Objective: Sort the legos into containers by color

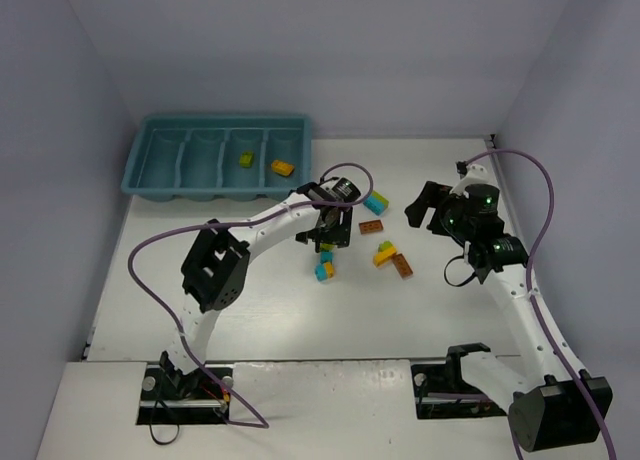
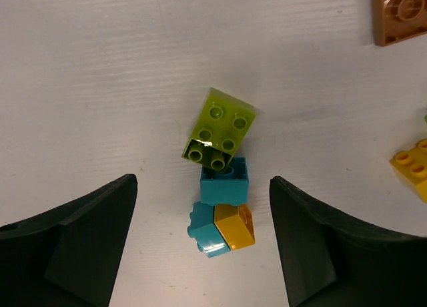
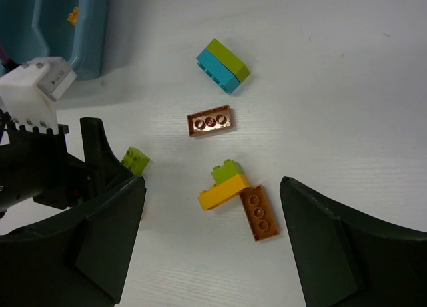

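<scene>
The teal tray [image 1: 225, 121] sits at the back left; one right-hand compartment holds a lime brick [image 1: 246, 159] and the rightmost a yellow one [image 1: 282, 167]. My left gripper [image 1: 325, 230] is open, hovering over a small cluster. In the left wrist view its jaws [image 2: 203, 187] stand wide on either side of a lime brick [image 2: 220, 129], a teal brick [image 2: 224, 181], another teal one [image 2: 203, 230] and a yellow one [image 2: 235, 227]. My right gripper [image 1: 430, 205] is open and empty [image 3: 213, 187] above a yellow brick [image 3: 223, 190], a green one [image 3: 227, 170] and a brown one [image 3: 259, 213].
A teal-and-green pair [image 1: 376, 202] and a brown brick [image 1: 371, 227] lie between the grippers. The left arm's wrist [image 3: 40, 153] fills the left of the right wrist view. Grey walls enclose the white table on three sides.
</scene>
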